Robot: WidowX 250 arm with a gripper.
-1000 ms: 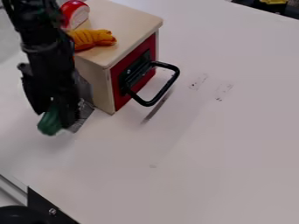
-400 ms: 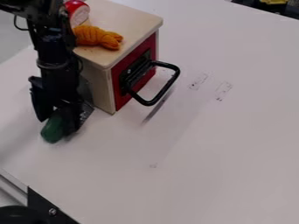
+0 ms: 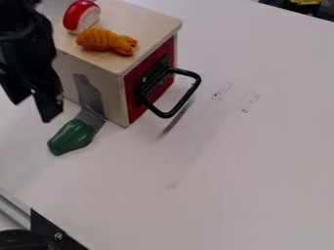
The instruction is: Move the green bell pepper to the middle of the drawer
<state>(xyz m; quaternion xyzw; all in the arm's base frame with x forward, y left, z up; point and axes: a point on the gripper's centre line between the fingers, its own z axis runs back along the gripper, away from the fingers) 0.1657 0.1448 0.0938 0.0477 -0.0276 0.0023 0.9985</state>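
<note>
Green and glossy, the toy bell pepper (image 3: 72, 137) lies on the table (image 3: 228, 180) beside the drawer box (image 3: 114, 93). Probably light, stiff and slippery, it wants pinching across its middle. The gripper (image 3: 32, 110) hangs wide, empty.

Table (image 3: 228, 161): seen from a fixed camera high over the 6 o'clock side, facing 12 o'clock and looking steeply down at a slant.
Box (image 3: 140, 24): at 11 o'clock; its top, its wooden side toward 8 and its red front toward 4 all face the lens.
Arm (image 3: 26, 44): cut off by the frame at 10 o'clock.
Edges: near enough that the table runs out of frame at 3 and 6; its far edge crosses at 1, its near edge at 7 to 8.
</note>
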